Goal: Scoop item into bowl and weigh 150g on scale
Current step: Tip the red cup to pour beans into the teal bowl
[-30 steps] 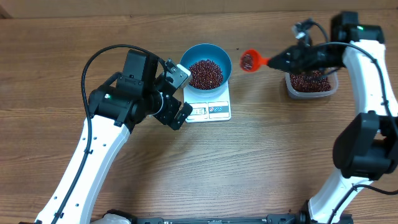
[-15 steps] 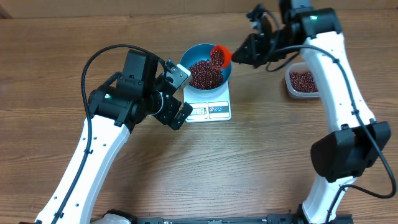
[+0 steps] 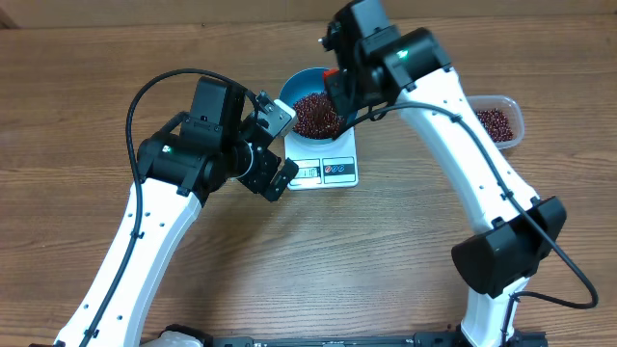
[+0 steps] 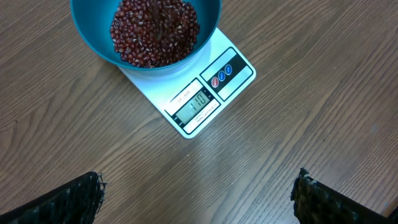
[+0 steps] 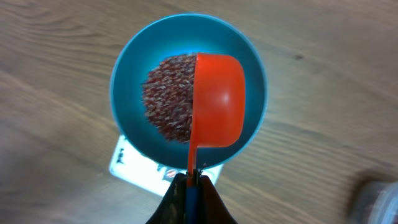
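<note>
While the right fingers [image 5: 175, 205] pinch the red scoop [image 5: 217, 102] by its handle, the beans [image 5: 165, 99] lie in the blue bowl [image 5: 122, 93] on the scale [image 4: 180, 84] at their twelve o'clock; the left fingers [image 4: 68, 202] stand spread, the bowl at eleven, well apart.

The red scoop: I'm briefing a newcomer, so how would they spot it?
Find the white scale between the two arms, with the blue bowl of beans on it. Directly above that bowl is the scoop, its thin handle pinched in the right gripper. It is the only bright orange-red thing there, unlike the maroon beans.
</note>
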You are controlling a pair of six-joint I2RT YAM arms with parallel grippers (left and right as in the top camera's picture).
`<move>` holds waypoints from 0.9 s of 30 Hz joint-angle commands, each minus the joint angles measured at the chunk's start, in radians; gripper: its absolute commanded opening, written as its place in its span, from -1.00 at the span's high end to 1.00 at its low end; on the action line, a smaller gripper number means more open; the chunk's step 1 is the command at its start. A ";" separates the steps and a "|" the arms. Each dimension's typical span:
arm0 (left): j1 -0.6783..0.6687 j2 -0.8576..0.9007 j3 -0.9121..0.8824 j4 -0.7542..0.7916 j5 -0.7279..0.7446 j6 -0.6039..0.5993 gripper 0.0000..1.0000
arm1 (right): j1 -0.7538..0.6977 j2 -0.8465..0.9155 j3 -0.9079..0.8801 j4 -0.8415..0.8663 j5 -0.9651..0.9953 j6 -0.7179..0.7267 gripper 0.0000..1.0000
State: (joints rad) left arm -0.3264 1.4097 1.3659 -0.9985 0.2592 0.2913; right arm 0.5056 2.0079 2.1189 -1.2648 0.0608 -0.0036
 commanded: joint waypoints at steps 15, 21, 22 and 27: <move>0.005 -0.011 0.021 0.004 0.019 -0.007 -0.99 | 0.055 0.008 0.036 0.034 0.217 0.007 0.93; 0.005 -0.011 0.021 0.004 0.019 -0.007 -1.00 | 0.038 0.008 0.036 0.034 0.094 0.003 0.93; 0.005 -0.011 0.021 0.004 0.019 -0.007 -0.99 | 0.029 0.005 0.036 0.034 0.069 0.003 0.93; 0.005 -0.011 0.021 0.004 0.019 -0.007 -0.99 | -0.053 -0.031 0.036 0.026 -0.144 0.004 0.93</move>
State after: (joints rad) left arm -0.3264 1.4097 1.3659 -0.9985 0.2592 0.2913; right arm 0.5133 2.0079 2.1204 -1.2415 0.0738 -0.0032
